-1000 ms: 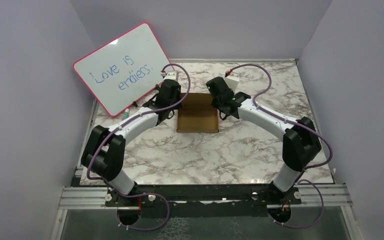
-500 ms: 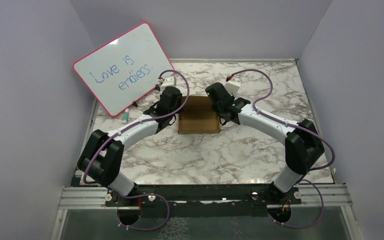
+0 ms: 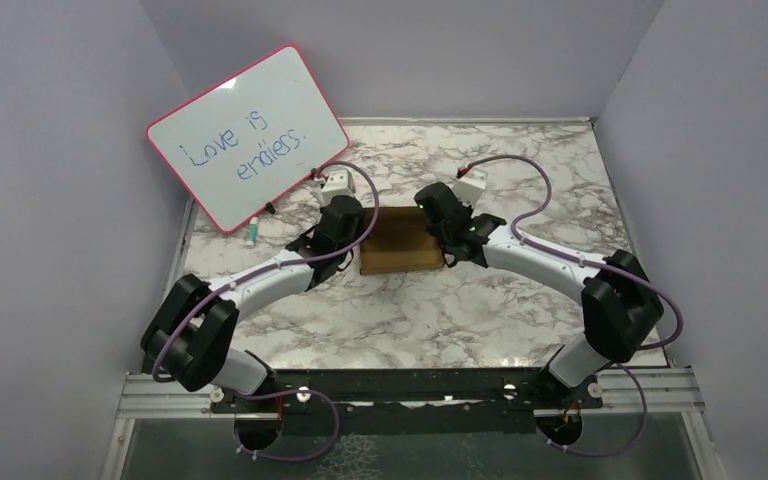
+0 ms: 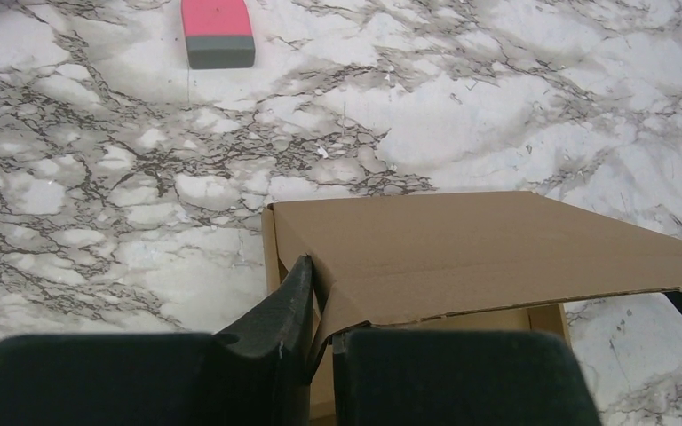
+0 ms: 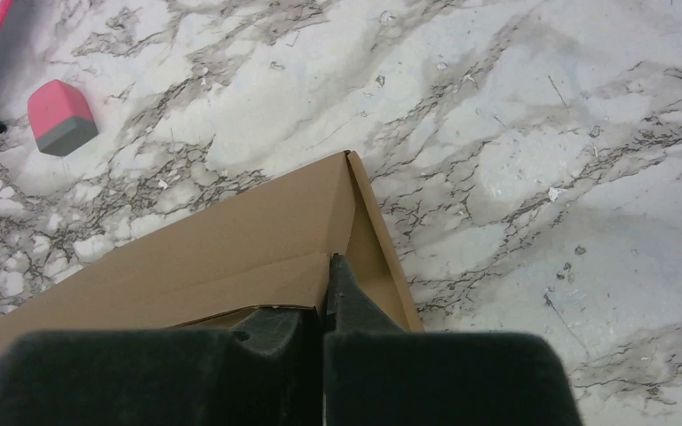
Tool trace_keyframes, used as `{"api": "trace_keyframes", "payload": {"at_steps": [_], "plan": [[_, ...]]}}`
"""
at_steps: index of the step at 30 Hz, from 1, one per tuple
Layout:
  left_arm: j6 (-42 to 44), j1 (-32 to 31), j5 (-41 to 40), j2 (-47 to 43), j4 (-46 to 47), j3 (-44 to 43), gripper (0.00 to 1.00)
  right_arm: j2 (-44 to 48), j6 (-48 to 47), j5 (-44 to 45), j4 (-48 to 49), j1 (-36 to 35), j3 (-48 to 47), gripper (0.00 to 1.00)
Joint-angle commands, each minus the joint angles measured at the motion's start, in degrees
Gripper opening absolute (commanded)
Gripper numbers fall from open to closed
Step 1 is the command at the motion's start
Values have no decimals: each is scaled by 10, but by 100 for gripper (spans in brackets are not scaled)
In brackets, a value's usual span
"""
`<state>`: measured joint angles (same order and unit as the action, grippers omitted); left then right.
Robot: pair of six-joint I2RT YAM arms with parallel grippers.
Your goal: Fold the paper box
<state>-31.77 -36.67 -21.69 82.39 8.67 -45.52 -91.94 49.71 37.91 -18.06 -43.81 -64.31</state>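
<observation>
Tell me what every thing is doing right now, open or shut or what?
paper box: half folded, top panel raised, not closed.
left end effector: shut on the paper box's edge.
right end effector: shut on the paper box's edge.
whiteboard: propped up tilted, written on.
eraser: lying flat.
marker: lying flat.

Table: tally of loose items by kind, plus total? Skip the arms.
paper box: 1
whiteboard: 1
eraser: 1
marker: 1
Total: 4
</observation>
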Motion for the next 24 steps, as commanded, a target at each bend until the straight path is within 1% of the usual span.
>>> {"api": "trace_keyframes", "payload": {"at_steps": [1, 10, 16, 20, 24], "plan": [[-51, -17, 30, -25, 26, 34, 9, 10, 25, -30, 9, -8, 46, 4], [-78, -34, 21, -48, 60, 94, 13, 37, 10, -44, 69, -10, 109, 9], [-68, -39, 34, -71, 49, 118, 16, 56, -3, -60, 95, -10, 147, 13], [-71, -39, 40, -95, 51, 139, 21, 74, -25, -73, 108, -10, 169, 19], [-56, -39, 60, -117, 40, 150, 26, 96, -47, -86, 120, -10, 184, 30]]}}
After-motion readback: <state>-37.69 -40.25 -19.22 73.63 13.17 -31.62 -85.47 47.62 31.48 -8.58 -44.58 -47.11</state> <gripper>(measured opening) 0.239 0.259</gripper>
